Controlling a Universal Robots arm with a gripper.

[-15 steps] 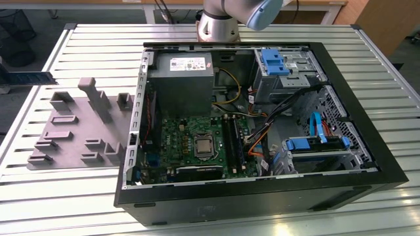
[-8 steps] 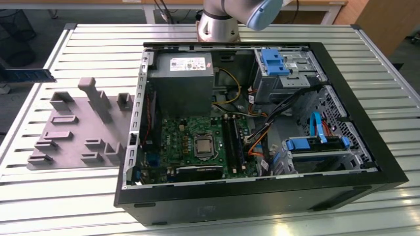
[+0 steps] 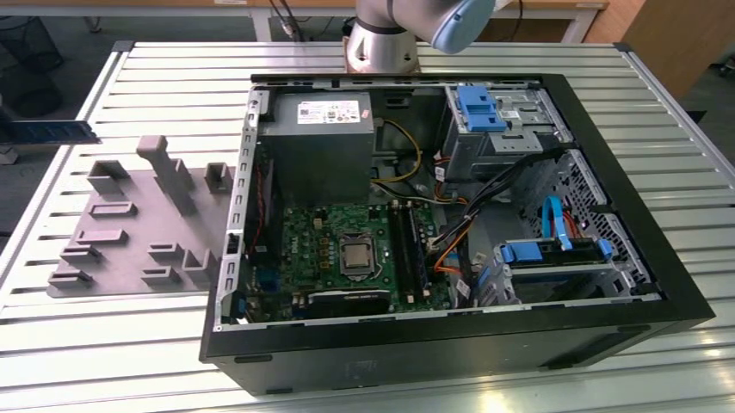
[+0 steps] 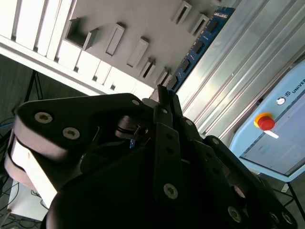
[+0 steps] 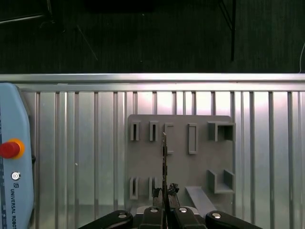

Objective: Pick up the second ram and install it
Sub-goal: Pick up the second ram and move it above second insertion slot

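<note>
My gripper (image 5: 164,196) is shut on the second ram (image 5: 164,157), a narrow blue stick seen edge-on here, hanging above the grey fixture plate (image 5: 200,162). In the second wrist view the ram (image 4: 200,43) reaches out from the dark gripper (image 4: 164,100), and its blue board and black chips show. In the exterior view the ram (image 3: 52,130) floats at the far left, above the table and beside the fixture plate (image 3: 126,232). The black memory slots (image 3: 408,245) lie on the green motherboard (image 3: 333,258) inside the open computer case (image 3: 460,348).
The case holds a grey power supply (image 3: 316,142), blue drive brackets (image 3: 477,107) and loose cables (image 3: 460,232). A blue-grey teach pendant (image 5: 14,167) with a red stop button lies on the slatted metal table (image 5: 81,143). The arm's base (image 3: 379,39) stands behind the case.
</note>
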